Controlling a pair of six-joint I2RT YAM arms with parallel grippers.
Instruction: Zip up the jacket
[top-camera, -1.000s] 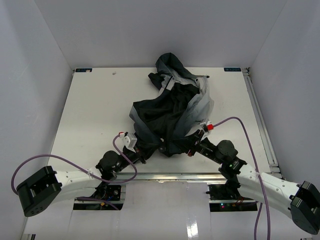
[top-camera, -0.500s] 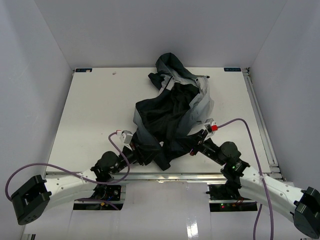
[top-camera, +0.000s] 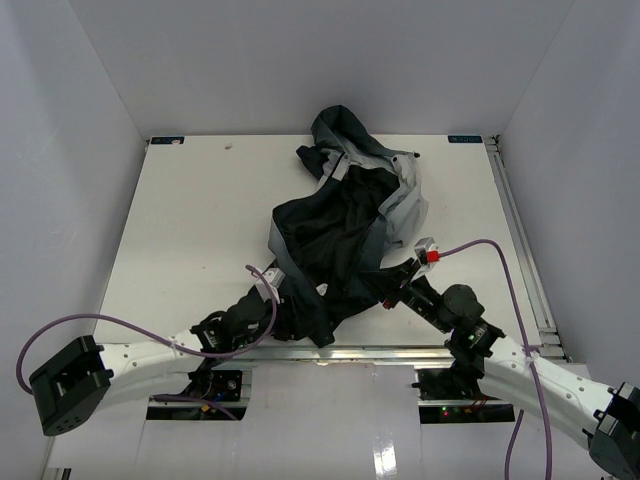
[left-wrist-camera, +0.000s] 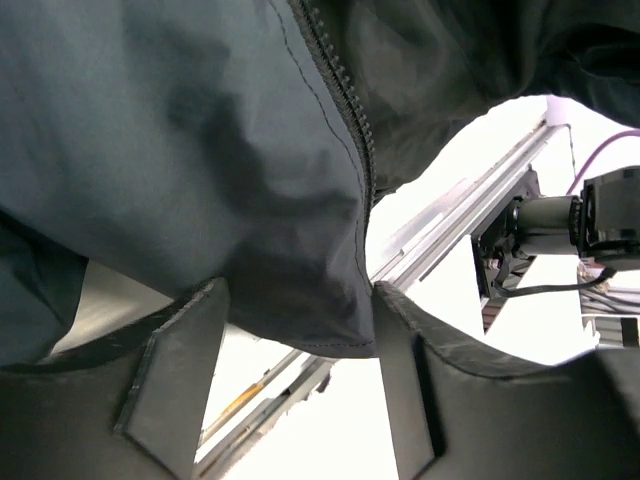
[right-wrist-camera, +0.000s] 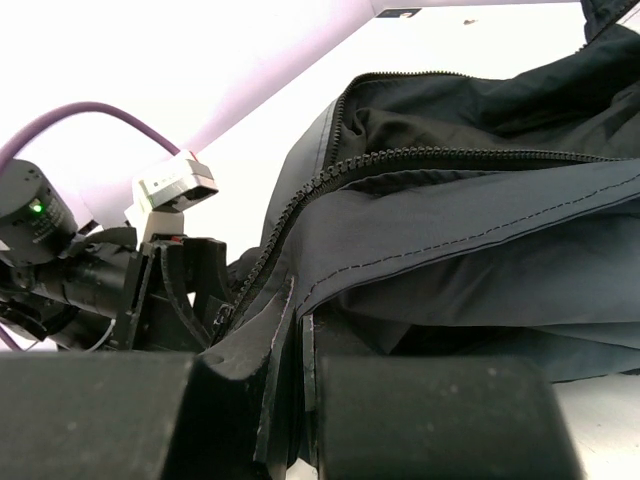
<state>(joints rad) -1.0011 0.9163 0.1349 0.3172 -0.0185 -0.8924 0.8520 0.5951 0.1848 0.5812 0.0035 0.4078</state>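
Top external: left pincer (top-camera: 283, 298) low, agape at jacket (top-camera: 340, 220) hem; right pincer (top-camera: 392, 292) raised, pinching it

Left gripper (left-wrist-camera: 300, 297), shut before, now has jaws spread w/ hem btwn fingers (left-wrist-camera: 172, 375). Dark navy-black hooded fabric jacket (top-camera: 335, 235): near hem pulled twd tabletop's (top-camera: 180, 230) near edge, lower part narrower.

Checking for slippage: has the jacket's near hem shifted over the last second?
Yes. The jacket hem has slid toward the near rail, almost reaching it now.
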